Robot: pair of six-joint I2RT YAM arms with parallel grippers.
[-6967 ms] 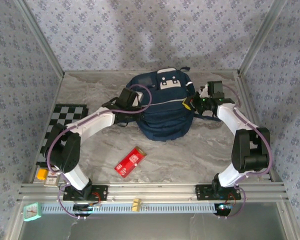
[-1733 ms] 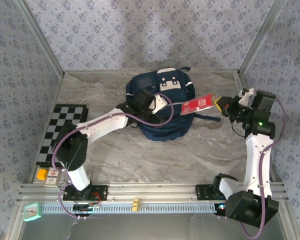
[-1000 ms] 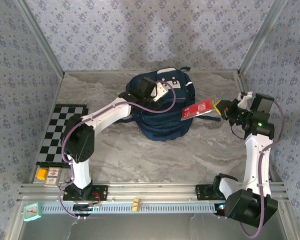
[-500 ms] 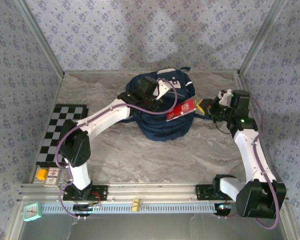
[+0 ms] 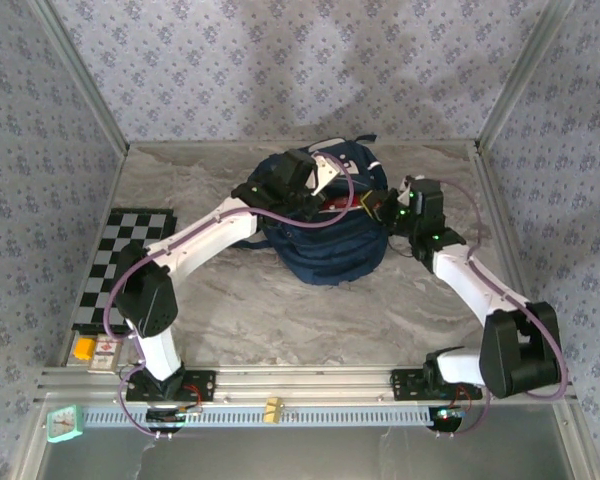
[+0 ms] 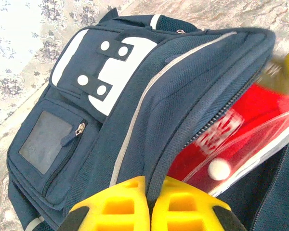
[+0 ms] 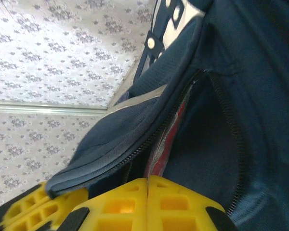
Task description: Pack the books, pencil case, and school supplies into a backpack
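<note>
Both grips were shut tight: my left fingers [image 6: 115,204] pinched the backpack [image 6: 183,72] by its zip edge to hold the mouth open, while my right fingers [image 7: 176,202] held the red packet [image 6: 221,127], already partway inside.

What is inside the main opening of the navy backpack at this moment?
A red packet with white markings sits partly inside the backpack, under the lifted fabric edge. Anything deeper in the compartment is covered by the fabric and cannot be seen.

A lab robot cell: aluminium rails [image 5: 300,381], wallpapered panels [image 5: 280,70], marble-look table [image 5: 310,312], checkerboard mat [image 5: 120,262].
</note>
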